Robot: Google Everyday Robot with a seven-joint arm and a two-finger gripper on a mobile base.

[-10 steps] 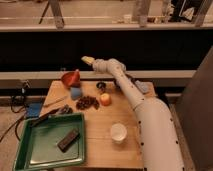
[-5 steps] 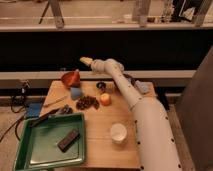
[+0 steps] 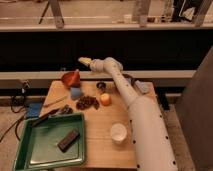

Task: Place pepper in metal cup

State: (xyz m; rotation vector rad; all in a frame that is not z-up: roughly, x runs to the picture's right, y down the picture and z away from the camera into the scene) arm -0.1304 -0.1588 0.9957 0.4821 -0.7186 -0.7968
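The metal cup [image 3: 101, 86] is small, dark and round and stands near the back middle of the wooden table [image 3: 100, 145]. A small orange-yellow rounded thing, which I take for the pepper [image 3: 105, 99], lies on the table just in front of the cup. My gripper [image 3: 85, 61] is at the end of the white arm [image 3: 135, 110]. It hangs in the air above the table's back edge, up and to the left of the cup. It is clear of both the cup and the pepper, and I see nothing in it.
An orange-red cone-shaped thing [image 3: 71, 78] and a blue piece [image 3: 76, 92] sit at the back left. A brown cluster [image 3: 87, 103] lies left of the pepper. A white cup [image 3: 118, 133] stands at the front. A green tray [image 3: 45, 150] holds a dark bar [image 3: 68, 140].
My gripper has drifted slightly to the left above the back edge. The things on the table have not moved.
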